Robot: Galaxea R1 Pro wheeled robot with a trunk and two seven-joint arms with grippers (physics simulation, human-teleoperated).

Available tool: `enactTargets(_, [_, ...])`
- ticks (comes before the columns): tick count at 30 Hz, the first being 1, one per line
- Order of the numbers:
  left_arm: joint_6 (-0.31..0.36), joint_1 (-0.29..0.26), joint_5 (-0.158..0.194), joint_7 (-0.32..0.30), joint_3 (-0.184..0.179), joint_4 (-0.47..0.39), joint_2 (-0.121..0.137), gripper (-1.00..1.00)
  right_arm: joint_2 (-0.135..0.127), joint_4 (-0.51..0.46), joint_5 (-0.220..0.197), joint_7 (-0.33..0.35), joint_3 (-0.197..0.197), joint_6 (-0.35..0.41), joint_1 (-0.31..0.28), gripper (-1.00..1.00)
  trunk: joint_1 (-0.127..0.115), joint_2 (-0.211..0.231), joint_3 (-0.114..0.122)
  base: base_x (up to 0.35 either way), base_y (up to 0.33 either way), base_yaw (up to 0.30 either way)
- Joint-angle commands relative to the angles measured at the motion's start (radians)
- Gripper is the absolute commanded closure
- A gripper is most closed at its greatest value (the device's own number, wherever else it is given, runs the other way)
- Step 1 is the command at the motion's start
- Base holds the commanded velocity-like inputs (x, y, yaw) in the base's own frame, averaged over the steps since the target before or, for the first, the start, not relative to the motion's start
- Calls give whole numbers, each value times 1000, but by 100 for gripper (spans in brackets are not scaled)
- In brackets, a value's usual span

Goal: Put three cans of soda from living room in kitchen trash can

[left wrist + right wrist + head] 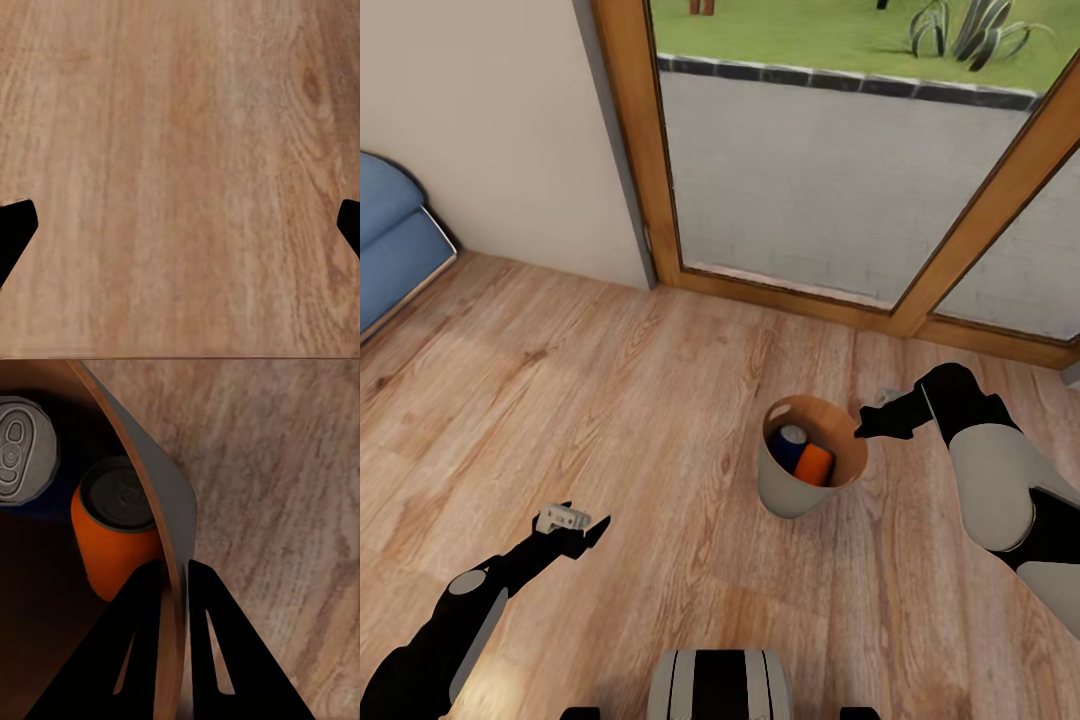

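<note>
Sofa: a blue, rounded, padded corner (390, 240) showed at the far left edge, against the plain pale wall (500, 120).
Floor: warm brown wood planks (610, 400) with clear grain and a few knots; the left wrist view showed the same boards (180, 180) close up.
Left claw: (575, 528) black, with a small pale grey block at its top, held low over bare floor, well apart from the bin; its two dark tips (15, 225) sat at opposite edges of the wrist view, spread wide with nothing between them.
Door: a glazed door with a honey-coloured wooden frame (635, 130), grey paving and green grass behind the glass.
Bin: a small round tapered bin (792, 492) stood upright on the floor, glossy copper-brown inside, paler grey-beige outside.
Cans: a dark blue can (792, 445) with a silver top and an orange can (815, 465) with a dark top lay side by side inside the bin, touching; only these two could be made out.
Right claw: (863, 428) black, at the bin's right rim; in the wrist view its fingers (135, 652) were closed down on the thin wall (169, 521), one inside and one outside, next to the orange can (112, 540).
</note>
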Motion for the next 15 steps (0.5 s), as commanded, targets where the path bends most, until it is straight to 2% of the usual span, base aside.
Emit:
enactTargets(1, [0,0,0,0,0,3,0,-100,0,0,-23,4,-2,13,0,100,4,-7,-3,0,0,0])
enactTargets(11, [0,0,4,0,0,16,0,-100,-2,0,-22,4,-2,13,0,100,4,-7,-3,0,0,0])
enactTargets(15, [0,0,3,0,0,17,0,-100,-2,0,-22,4,-1,13,0,100,19,-35,-16,0,0,0])
